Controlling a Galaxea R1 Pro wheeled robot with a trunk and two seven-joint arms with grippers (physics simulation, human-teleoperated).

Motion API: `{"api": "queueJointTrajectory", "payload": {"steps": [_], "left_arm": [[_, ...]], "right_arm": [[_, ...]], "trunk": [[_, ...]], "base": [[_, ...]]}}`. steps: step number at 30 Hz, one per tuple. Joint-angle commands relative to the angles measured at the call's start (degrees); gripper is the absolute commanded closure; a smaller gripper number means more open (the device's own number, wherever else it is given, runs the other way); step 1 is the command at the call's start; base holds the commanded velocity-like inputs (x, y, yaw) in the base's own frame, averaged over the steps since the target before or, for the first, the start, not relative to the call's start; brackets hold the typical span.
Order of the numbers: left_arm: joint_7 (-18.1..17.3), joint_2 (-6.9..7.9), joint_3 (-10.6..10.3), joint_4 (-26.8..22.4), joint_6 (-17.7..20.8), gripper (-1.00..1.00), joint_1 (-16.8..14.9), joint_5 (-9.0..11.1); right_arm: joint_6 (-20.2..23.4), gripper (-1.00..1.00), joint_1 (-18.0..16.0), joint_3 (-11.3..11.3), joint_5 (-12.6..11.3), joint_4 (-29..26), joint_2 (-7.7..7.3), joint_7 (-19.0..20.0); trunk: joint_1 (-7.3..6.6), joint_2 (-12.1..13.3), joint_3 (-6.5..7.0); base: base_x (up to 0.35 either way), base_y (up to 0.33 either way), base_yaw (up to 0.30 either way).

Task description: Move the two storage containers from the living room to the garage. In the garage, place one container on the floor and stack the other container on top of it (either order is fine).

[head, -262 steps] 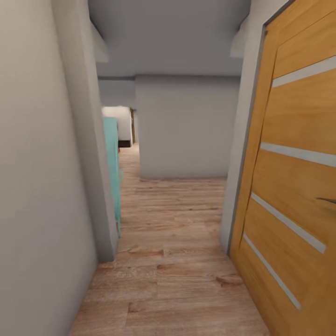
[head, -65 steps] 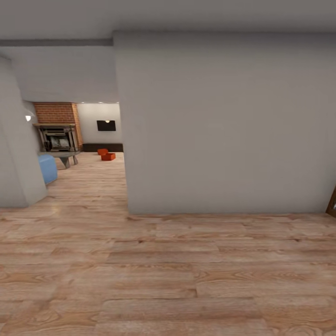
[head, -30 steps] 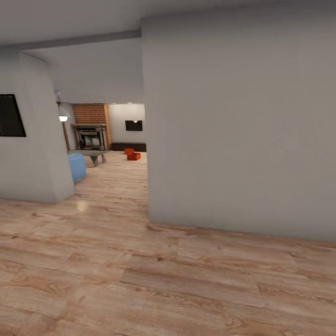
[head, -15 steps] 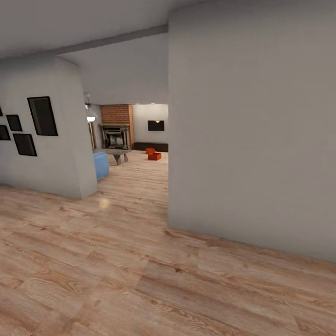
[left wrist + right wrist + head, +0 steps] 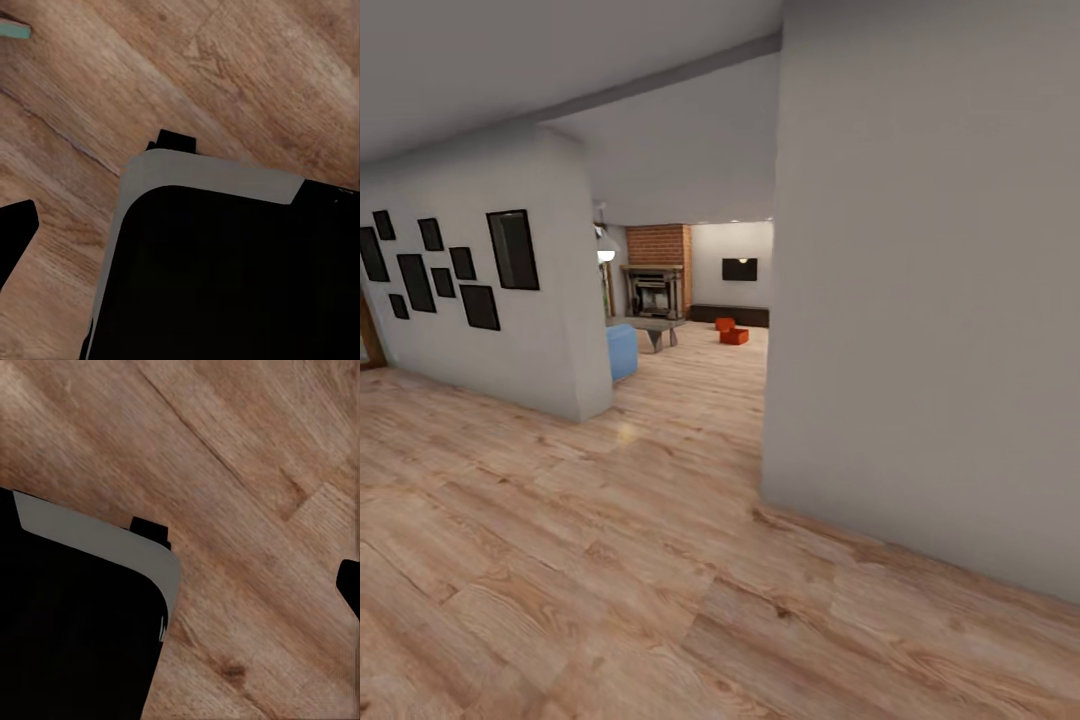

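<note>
left gripper: in the left wrist view only a dark fingertip (image 5: 16, 229) is seen at the frame edge above the robot base (image 5: 217, 262); open or closed cannot be told, nothing is seen held
right gripper: same in the right wrist view, a dark fingertip (image 5: 349, 585) at the edge beside the black base; state cannot be told, nothing seen held
under the arms: light wood plank floor (image 5: 610, 560), visible grain and knots, matte with a faint sheen
landmark: grey wall corner (image 5: 772, 400), flat, smooth, sharp vertical edge, close to the camera
storage containers: two small orange-red bins (image 5: 731, 333), boxy, plastic-looking, seen far beyond the wall corner, on the planks of the living room; they appear touching or just beside each other, too small to tell which
near the containers: low dark TV bench (image 5: 730, 315) just behind them; brick fireplace (image 5: 656, 275) and grey coffee table (image 5: 652, 326) further from the corner, blue sofa end (image 5: 621, 350) nearer the camera
opposite wall: white pier with black picture frames (image 5: 512, 249), forming the other side of the opening
task status: judged as approach phase, neither bin picked up yet
risk 1: base clipped on the wall corner if the turn is cut tight
risk 2: sofa end or coffee table brushed on the way in, passage narrows there
risk 3: bins lidless with tapered smooth walls, slip likely if gripped off-centre or by one wall only
</note>
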Motion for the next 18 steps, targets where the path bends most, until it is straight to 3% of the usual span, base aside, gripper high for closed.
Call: {"api": "queueJointTrajectory", "payload": {"steps": [1,18], "left_arm": [[0.1,-0.01,0.0,-0.1,0.2,-1.0,0.0,0.6],[0.1,-0.01,0.0,-0.1,0.2,-1.0,0.0,0.6]], "right_arm": [[-0.3,-1.0,-0.1,0.5,-0.4,0.2,0.0,-0.1],[-0.3,-1.0,-0.1,1.0,0.1,0.2,-0.12,0.0]], "trunk": [[0.04,0.0,-0.06],[0.04,0.0,-0.06]], "base": [[0.324,0.0,0.08],[0.324,0.0,0.005]]}}
